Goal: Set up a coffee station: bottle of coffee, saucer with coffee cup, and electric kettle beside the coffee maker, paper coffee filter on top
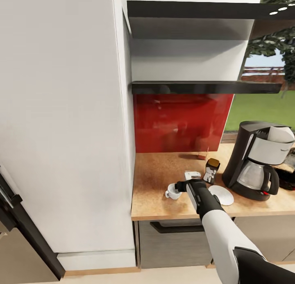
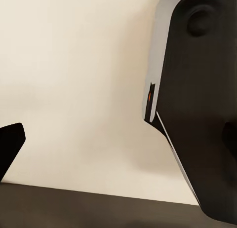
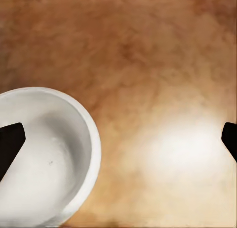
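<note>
Right arm: the white and black right arm reached forward from the lower right of the head view, over the front edge of the brown wooden countertop [image 1: 155, 173], with its wrist bent down toward the surface.
Right gripper: the black right gripper [image 1: 180, 187] hung just above the small white coffee cup [image 1: 173, 191]; in the right wrist view its 2 dark fingertips [image 3: 10, 145] stood far apart, so it was released and held nothing.
Coffee cup: it stood upright on the countertop, near the round white saucer [image 1: 221, 194] but apart from it; 1 fingertip was over the cup's inside [image 3: 44, 164], the other over bare wood.
Coffee maker: the black and silver coffee maker [image 1: 258, 161] stood on the countertop at the right, just beside the saucer.
Coffee bottle: the small dark bottle with a brown lid [image 1: 211, 170] stood between the right gripper and the coffee maker.
Left gripper: the left wrist view showed 1 dark fingertip [image 2: 10, 144] before a cream wall and a large black and white robot part [image 2: 197, 104]; I cannot tell if it was released or clenched.
Hard to see: a small white object [image 1: 192, 175] behind the right gripper was partly covered; the coffee maker's right side was cut by the picture edge.
</note>
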Tool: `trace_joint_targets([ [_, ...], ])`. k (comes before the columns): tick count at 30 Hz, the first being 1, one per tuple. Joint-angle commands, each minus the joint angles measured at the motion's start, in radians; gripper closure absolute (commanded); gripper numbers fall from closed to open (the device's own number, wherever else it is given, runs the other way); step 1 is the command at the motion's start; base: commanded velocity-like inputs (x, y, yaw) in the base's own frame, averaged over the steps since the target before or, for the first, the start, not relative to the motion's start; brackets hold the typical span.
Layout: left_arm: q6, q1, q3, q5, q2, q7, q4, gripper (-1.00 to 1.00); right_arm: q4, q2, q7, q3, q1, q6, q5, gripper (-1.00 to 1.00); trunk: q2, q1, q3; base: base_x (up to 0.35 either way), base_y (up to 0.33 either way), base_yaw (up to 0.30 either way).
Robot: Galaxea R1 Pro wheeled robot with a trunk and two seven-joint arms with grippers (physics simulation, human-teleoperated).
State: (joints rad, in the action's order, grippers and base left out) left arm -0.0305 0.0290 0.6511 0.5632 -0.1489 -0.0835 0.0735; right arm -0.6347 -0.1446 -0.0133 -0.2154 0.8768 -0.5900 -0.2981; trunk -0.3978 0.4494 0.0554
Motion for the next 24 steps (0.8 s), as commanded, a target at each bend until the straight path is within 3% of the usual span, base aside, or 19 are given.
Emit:
trace_joint_targets([
  [1, -0.003, 0.0, 0.008, 0.007, 0.0, -0.006, 0.002, -1.0, 0.002, -0.001, -0.001, -0.004, 0.001, -0.004, -0.001, -1.0, -0.002, 0.001, 0.002, 0.0, 0.0, 0.0],
  [24, -0.003, 0.0, 0.009, 0.007, -0.001, -0.006, 0.002, -1.0, 0.055, -0.001, -0.001, -0.003, 0.001, -0.003, -0.001, -1.0, -0.002, 0.001, 0.002, 0.0, 0.0, 0.0],
])
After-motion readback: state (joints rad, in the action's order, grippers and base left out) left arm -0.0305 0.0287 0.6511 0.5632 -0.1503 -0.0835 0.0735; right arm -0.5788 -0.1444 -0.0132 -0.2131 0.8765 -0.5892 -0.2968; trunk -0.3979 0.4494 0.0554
